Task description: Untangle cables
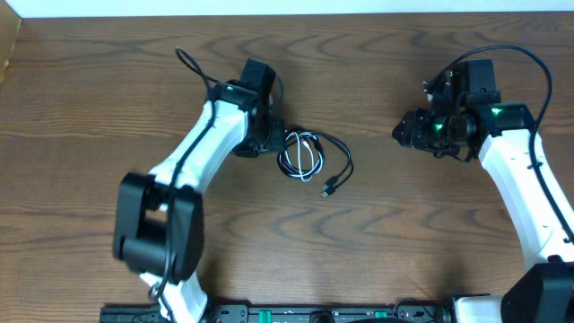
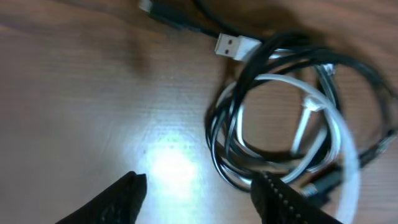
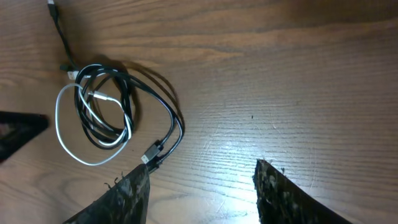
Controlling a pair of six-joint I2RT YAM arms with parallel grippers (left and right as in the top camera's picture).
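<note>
The cables (image 1: 305, 154) lie in a small tangled coil of white and black cord on the wooden table (image 1: 90, 135), with a black plug (image 1: 328, 188) trailing toward the front. My left gripper (image 1: 272, 136) stands open at the coil's left edge. In the left wrist view the coil (image 2: 280, 124) and a white USB plug (image 2: 236, 46) lie ahead of the open left gripper (image 2: 199, 183); one fingertip (image 2: 277, 196) overlaps the coil's rim and bare wood fills the gap. My right gripper (image 1: 405, 131) is open, well right of the coil (image 3: 106, 112), with only wood between its fingers (image 3: 202, 174).
Thick black arm wires (image 1: 186, 63) (image 1: 525, 56) loop near the left arm and over the right arm. A black equipment strip (image 1: 269, 314) runs along the front edge. The table's back edge meets a white wall (image 1: 287, 7).
</note>
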